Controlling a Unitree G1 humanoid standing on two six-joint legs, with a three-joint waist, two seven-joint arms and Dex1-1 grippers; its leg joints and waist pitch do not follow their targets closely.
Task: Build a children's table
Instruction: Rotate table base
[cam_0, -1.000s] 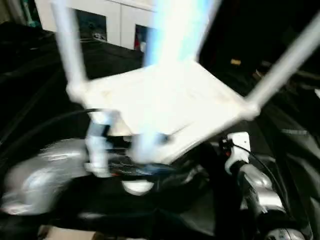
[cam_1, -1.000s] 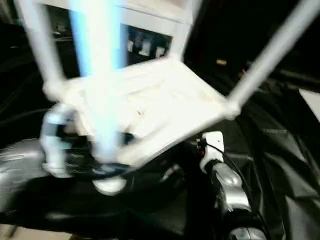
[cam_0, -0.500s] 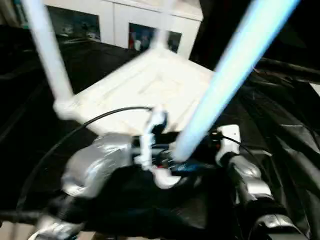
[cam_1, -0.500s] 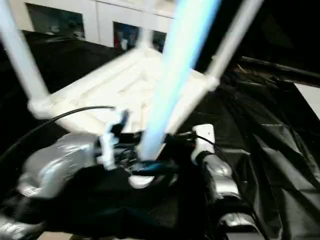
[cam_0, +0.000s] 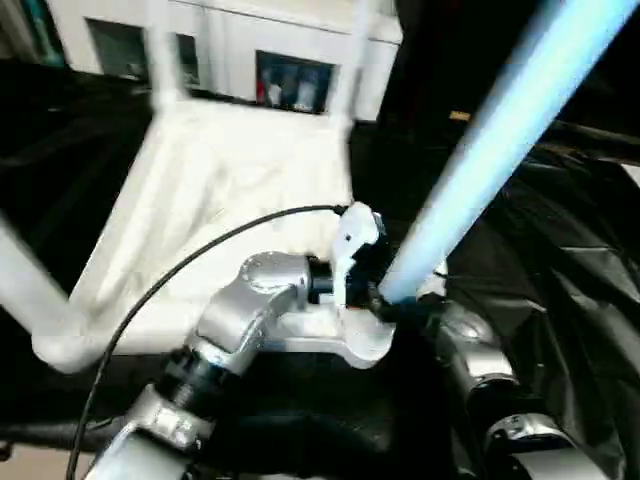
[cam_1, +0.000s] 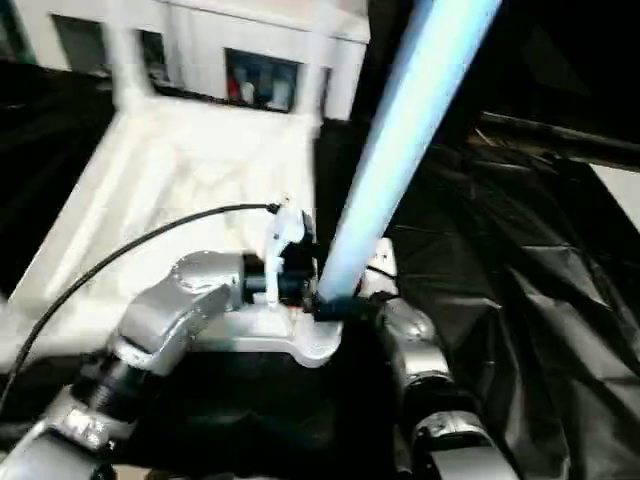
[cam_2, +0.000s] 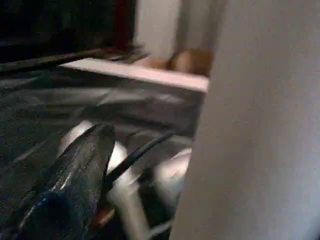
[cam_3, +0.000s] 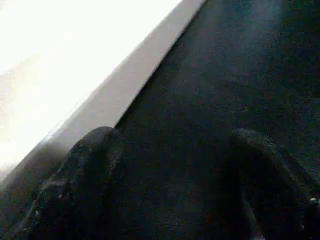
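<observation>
**Item:** children's table (cam_0: 230, 190), inverted, ribbed underside up, on the black-draped tabletop (cam_0: 560, 250). It spans centre to 10 o'clock in the head view, with the white cabinet (cam_0: 230, 40) behind at 12.

**Legs:** four fitted. Two far legs (cam_0: 160, 50) stand at 11 and 12, one is at 9, and the near leg (cam_0: 480, 150) rises toward 1.

**Left hand** (cam_0: 378, 298): at the near leg's socket, spread wide. One finger (cam_2: 75, 190) stands off the tube.

**Right hand** (cam_3: 172, 137): fingers spread, pinching nothing, low beside the table's rim.

**Change:** a second ago a corner faced the robot. Now an edge lies nearly square to it, and the left forearm has swung in to centre.

**Reading:** assembly looks complete. Probably only turning it upright remains.
</observation>
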